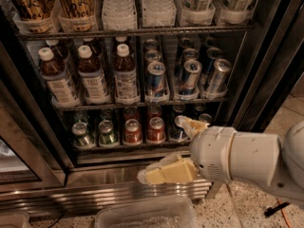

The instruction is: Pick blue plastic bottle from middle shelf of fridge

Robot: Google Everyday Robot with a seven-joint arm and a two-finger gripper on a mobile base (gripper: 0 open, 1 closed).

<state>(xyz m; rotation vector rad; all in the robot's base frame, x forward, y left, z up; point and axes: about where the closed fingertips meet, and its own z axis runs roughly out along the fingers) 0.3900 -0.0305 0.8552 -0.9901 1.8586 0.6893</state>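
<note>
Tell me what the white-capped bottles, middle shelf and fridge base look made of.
White-capped bottles: clear glossy plastic, dark liquid showing through. Middle shelf: dark thin wire, probably coated metal. Fridge base: ribbed, reflective, likely stainless steel. Gripper, open, hangs below that shelf.

Dim warm light; the hand (161, 148), low before the fridge (104, 192), seems brightest lit.

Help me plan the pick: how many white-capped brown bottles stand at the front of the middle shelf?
3, side by side on the shelf's left half: left bottle, centre bottle, right bottle. More caps show behind them, partly hidden. The gripper hangs open below the shelf.
</note>
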